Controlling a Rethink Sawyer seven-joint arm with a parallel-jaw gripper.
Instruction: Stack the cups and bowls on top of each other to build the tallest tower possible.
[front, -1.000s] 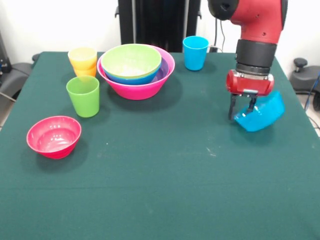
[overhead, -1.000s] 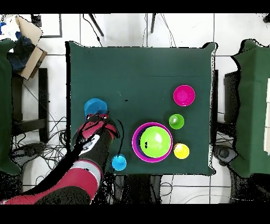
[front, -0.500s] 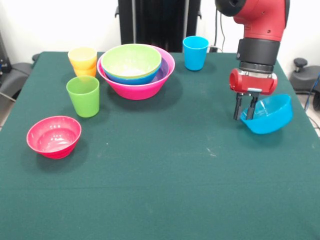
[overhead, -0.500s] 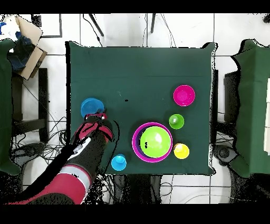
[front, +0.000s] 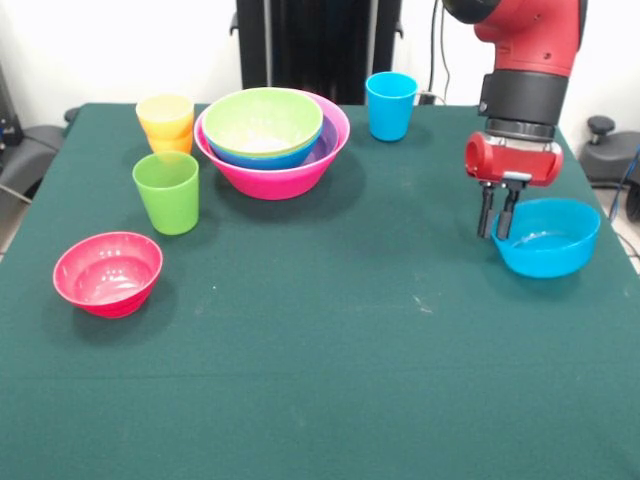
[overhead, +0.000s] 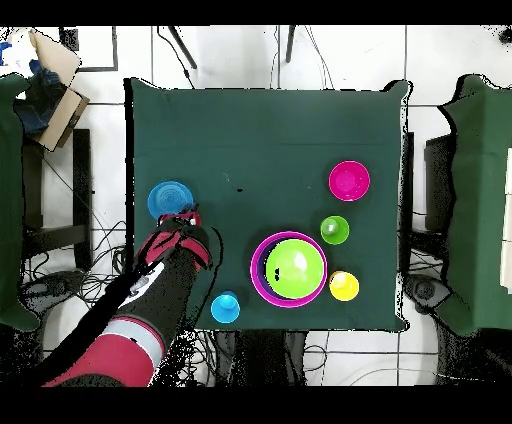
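Observation:
The light blue bowl (front: 550, 245) (overhead: 168, 199) sits level on the green table near its right edge in the front view. My gripper (front: 498, 225) (overhead: 185, 216) hangs at the bowl's left rim, its fingers close together astride the rim. The tower is a pink bowl (front: 290, 175) (overhead: 256, 275) holding purple, blue and light green bowls (front: 262, 118). A yellow cup (front: 165, 112) is nested in an orange cup (front: 175, 145) left of it. A green cup (front: 167, 192), a blue cup (front: 390, 105) and a red-pink bowl (front: 107, 272) stand apart.
The table's right edge (front: 612, 225) runs just beyond the light blue bowl. In the overhead view a cardboard box (overhead: 55, 70) sits off the table at the upper left, with chairs and cables around the table.
The light blue bowl hung tilted from my gripper; it has swung level and come down onto the table, a little further right in the front view. The arm has risen slightly.

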